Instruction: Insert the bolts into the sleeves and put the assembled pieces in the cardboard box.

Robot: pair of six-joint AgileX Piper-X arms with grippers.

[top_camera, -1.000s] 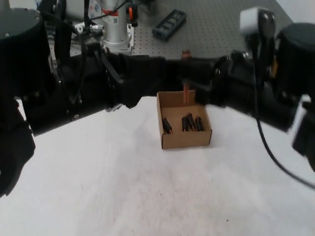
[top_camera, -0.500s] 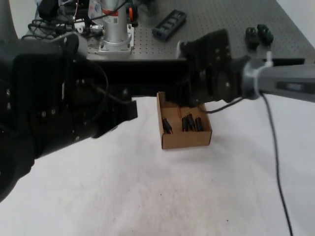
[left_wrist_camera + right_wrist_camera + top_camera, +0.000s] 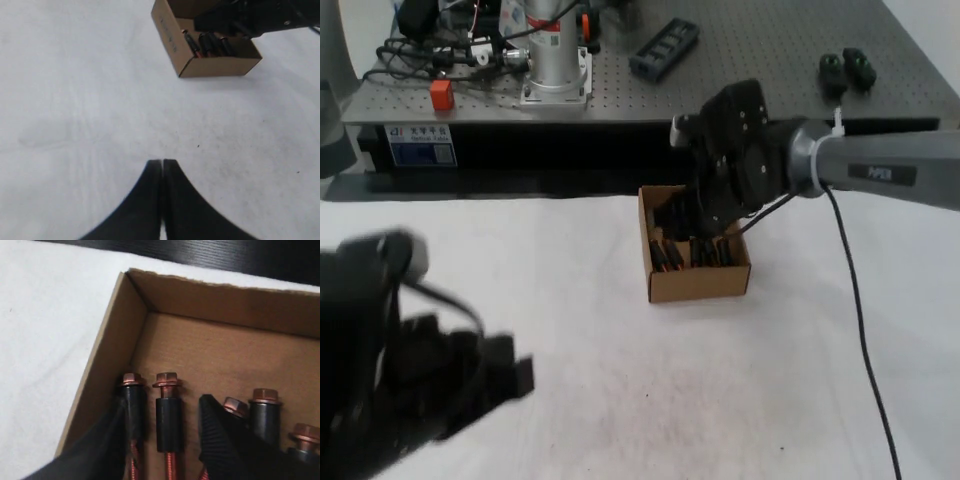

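Note:
The cardboard box (image 3: 700, 283) stands on the white cloth, mid-table. Several copper bolts in black sleeves (image 3: 705, 250) lie inside it. My right arm (image 3: 745, 160) hangs over the box with its gripper (image 3: 164, 402) down inside and open. One sleeved bolt (image 3: 168, 425) lies between the fingers, with gaps on both sides, and another sleeved bolt (image 3: 134, 410) sits against the box wall (image 3: 107, 340). My left gripper (image 3: 162, 162) is shut on nothing above bare cloth, well short of the box (image 3: 215, 66). The left arm (image 3: 410, 380) is at the near left.
Behind the cloth is a perforated metal bench with a silver post (image 3: 555, 60), a black tray (image 3: 663, 48), an orange block (image 3: 441, 94) and two black knobs (image 3: 845, 68). A cable (image 3: 860, 330) trails from the right arm.
The left arm has pulled back from the box to the near left. The right arm has swung in and lowered its gripper into the box, where the bolt it held upright now lies.

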